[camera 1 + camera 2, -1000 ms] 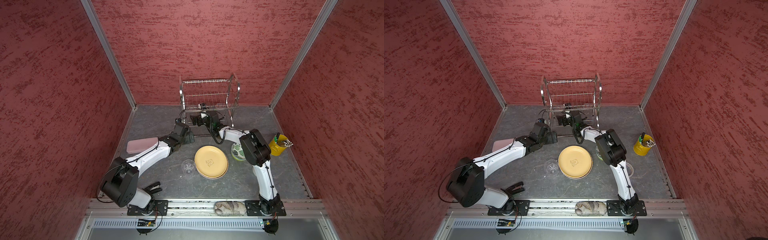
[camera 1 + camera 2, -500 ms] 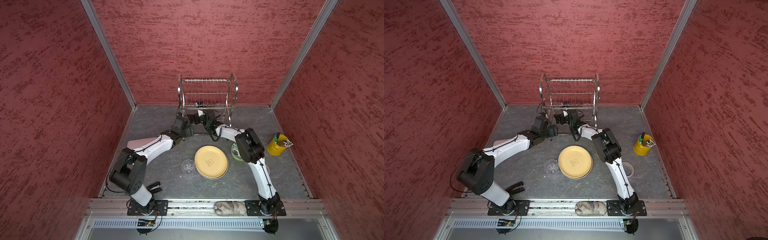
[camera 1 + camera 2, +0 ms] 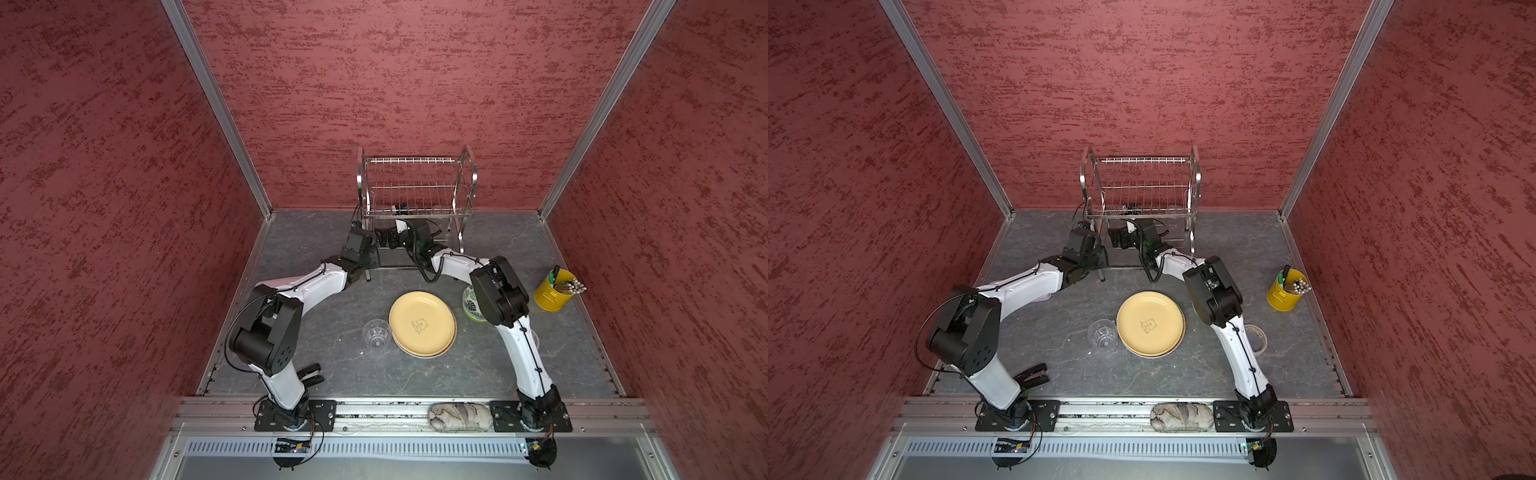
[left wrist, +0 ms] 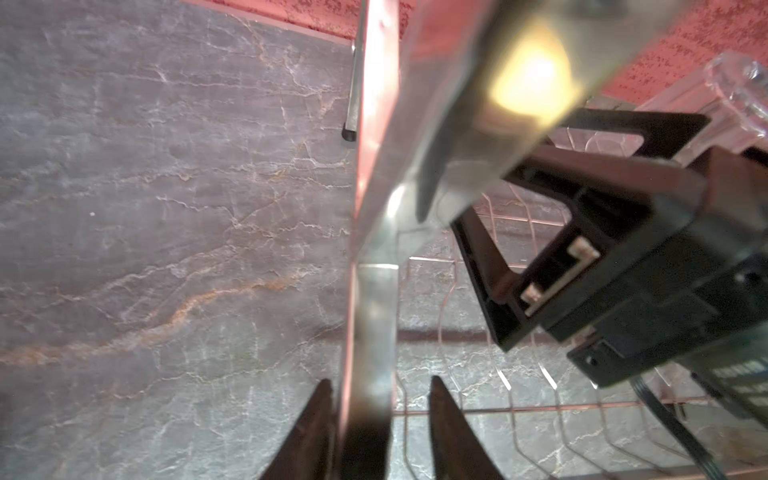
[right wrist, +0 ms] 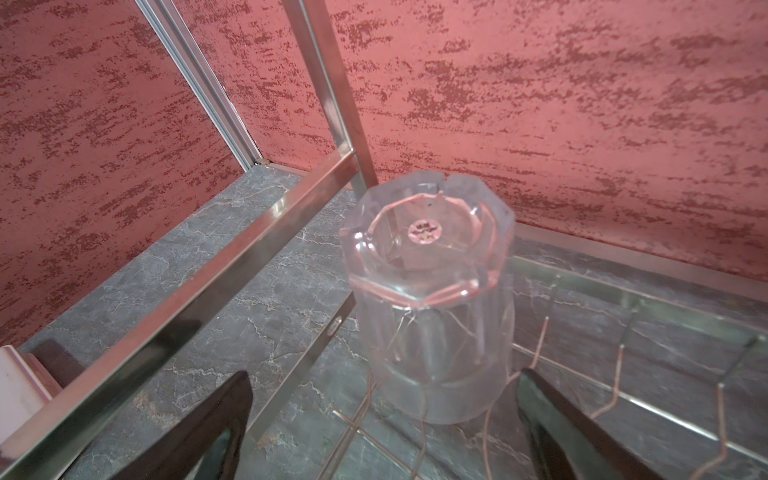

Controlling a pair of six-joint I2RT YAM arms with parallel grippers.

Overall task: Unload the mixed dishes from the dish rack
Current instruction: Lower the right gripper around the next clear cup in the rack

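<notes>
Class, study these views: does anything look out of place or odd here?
Yes. The left gripper straddles a steel upright of the dish rack, not a dish, whereas the right gripper brackets an upturned clear tumbler standing in it.

leaf bowl [image 3: 468, 305] half hidden, rack post [image 4: 374, 291] blurred

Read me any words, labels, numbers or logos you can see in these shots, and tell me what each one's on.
No text here can be read.
Base of the upturned tumbler: a round stamp, lettering too blurred to read.
On the black casing in the left wrist view: white print, too blurred to read.
On the tan-yellow plate: a bear drawing, no words.
</notes>
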